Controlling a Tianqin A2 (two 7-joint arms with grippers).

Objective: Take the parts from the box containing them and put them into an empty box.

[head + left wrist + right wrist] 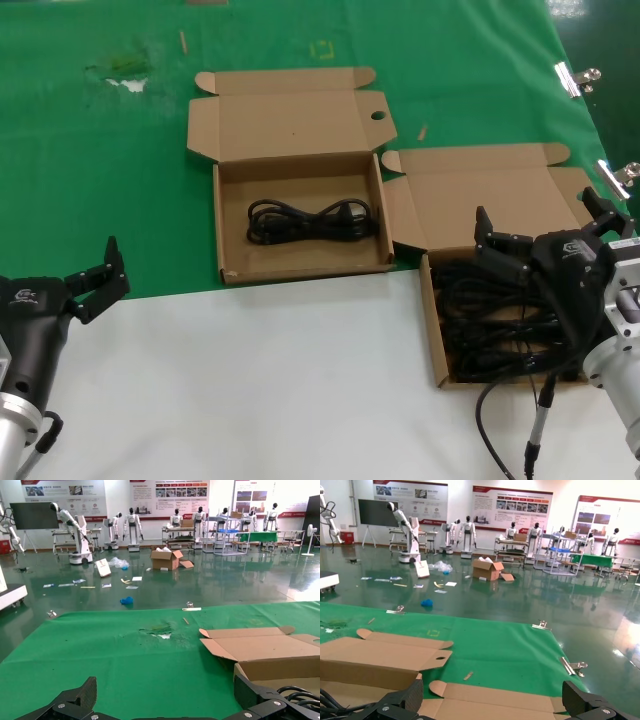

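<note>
Two boxes sit on my desk point(300, 400), side by side, lids open. My left box point(300, 215) lies on the green cloth point(100, 180). It holds one black cord point(312, 221), wound in a loose bundle, flat on the bottom. My right box point(470, 215) sits half on the cloth and half on the white part of the desk. It holds a pile of cords point(480, 325), all black and tangled on top of each other.

My right gripper point(545, 235) hangs over the full box, above the pile. Its fingers point(500, 250) are spread wide and hold nothing. I cannot tell if it touches the cords. A thin black cable point(500, 420) hangs down from that arm, near the front of the box.

My left gripper point(98, 275) waits near the left edge of the desk, where the cloth meets the white part. It is well apart from both boxes. Its fingers are open too, and they hold nothing.

Some silver clips point(576, 78) lie on the cloth past the right box.
</note>
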